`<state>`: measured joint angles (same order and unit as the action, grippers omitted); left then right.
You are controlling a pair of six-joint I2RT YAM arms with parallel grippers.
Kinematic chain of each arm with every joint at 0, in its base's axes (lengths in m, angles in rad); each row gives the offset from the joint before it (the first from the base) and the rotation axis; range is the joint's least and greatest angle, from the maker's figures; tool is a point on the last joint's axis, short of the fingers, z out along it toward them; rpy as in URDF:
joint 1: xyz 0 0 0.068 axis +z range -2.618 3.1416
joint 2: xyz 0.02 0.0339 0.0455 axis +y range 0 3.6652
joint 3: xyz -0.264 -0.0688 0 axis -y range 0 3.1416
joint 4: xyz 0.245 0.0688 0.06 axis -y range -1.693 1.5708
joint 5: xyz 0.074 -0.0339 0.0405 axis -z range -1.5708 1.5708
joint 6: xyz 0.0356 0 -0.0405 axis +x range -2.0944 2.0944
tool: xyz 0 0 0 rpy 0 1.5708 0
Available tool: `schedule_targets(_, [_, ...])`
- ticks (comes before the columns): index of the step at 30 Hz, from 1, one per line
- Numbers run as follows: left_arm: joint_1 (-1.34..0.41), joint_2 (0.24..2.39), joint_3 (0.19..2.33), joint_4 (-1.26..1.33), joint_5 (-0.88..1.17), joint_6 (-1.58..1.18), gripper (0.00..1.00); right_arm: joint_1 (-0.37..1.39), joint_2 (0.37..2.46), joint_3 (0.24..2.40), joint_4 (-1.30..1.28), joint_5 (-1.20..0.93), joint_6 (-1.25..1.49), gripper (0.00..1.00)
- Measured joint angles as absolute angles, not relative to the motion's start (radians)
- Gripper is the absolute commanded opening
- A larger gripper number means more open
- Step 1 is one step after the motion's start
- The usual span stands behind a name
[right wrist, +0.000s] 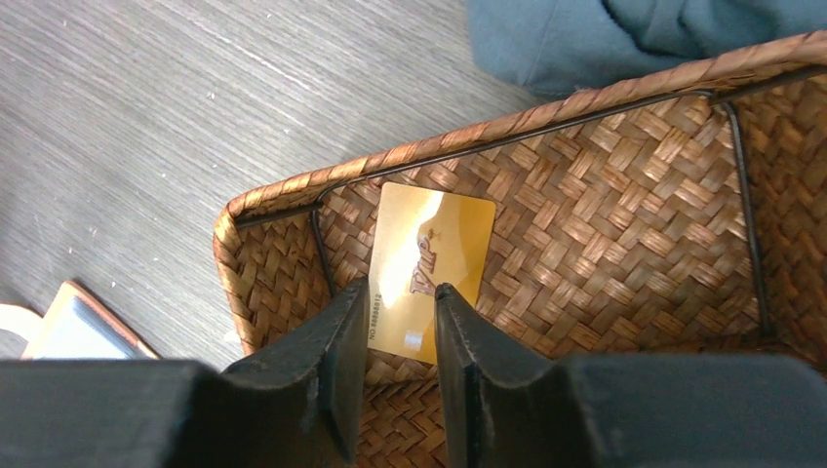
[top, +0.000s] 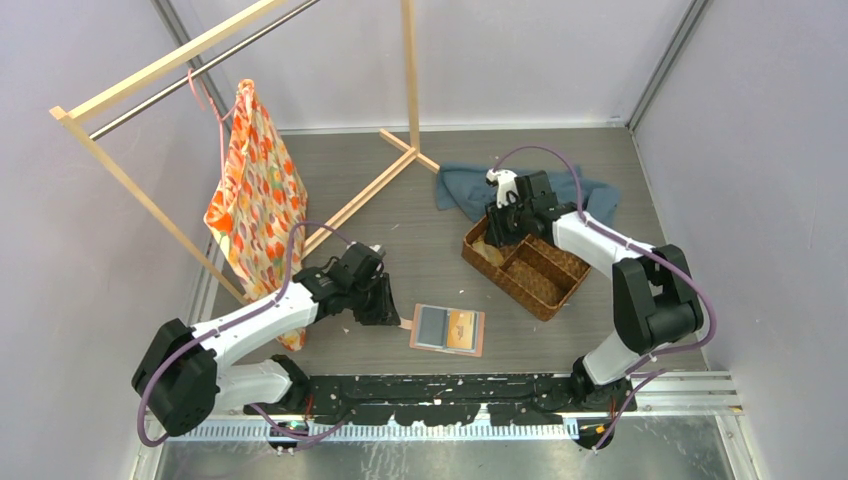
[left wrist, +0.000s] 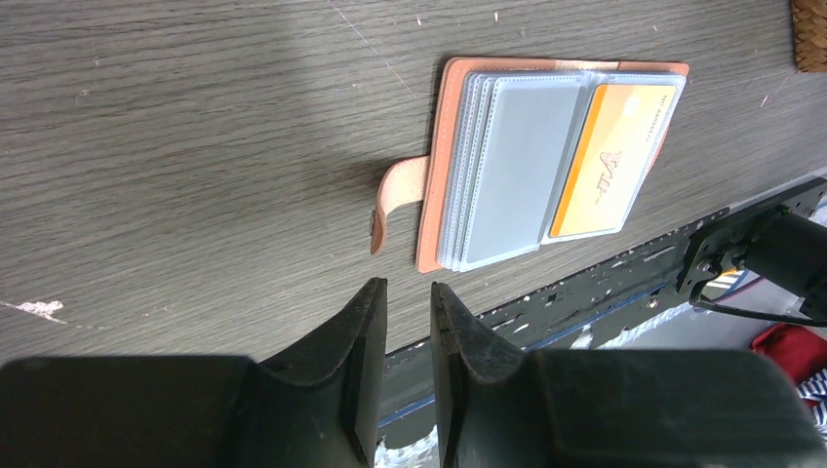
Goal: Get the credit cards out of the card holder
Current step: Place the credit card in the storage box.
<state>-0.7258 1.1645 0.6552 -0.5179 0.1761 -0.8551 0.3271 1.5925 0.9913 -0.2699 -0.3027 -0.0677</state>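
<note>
The salmon-pink card holder (top: pixel 447 329) lies open on the table near the front edge, with an orange-gold credit card (top: pixel 462 327) in its right half. The left wrist view shows its grey sleeves (left wrist: pixel 507 166), that card (left wrist: pixel 610 161) and the snap tab (left wrist: pixel 395 200). My left gripper (top: pixel 385 305) is just left of the holder, jaws slightly apart and empty (left wrist: pixel 408 288). My right gripper (top: pixel 497 232) hovers over the left end compartment of the woven basket (top: pixel 540 290). Its jaws (right wrist: pixel 402 291) stand slightly apart above a gold card (right wrist: pixel 429 263) lying on the basket floor.
A blue-grey cloth (top: pixel 470 185) lies behind the basket and also shows in the right wrist view (right wrist: pixel 624 34). A wooden clothes rack (top: pixel 390 165) holds an orange patterned cloth (top: pixel 255 195) at the left. A black rail (top: pixel 450 385) runs along the near edge.
</note>
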Motion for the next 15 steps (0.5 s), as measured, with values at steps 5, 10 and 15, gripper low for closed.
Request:
schedule_targets(5, [-0.726,1.164,0.655,-0.518,0.176,-0.855,0.25,0.327,1.559,0.997,-0.283,-0.253,-0.063,0.43])
schedule_targets(10, [-0.726,1.164,0.656,-0.517,0.178,-0.855,0.26,0.327,1.439,1.026,-0.334,-0.199,-0.023,0.69])
schedule_targets(15, [-0.726,1.178,0.669,-0.519,0.193,-0.852,0.28,0.404,1.272,1.053,-0.382,-0.11,0.071,0.72])
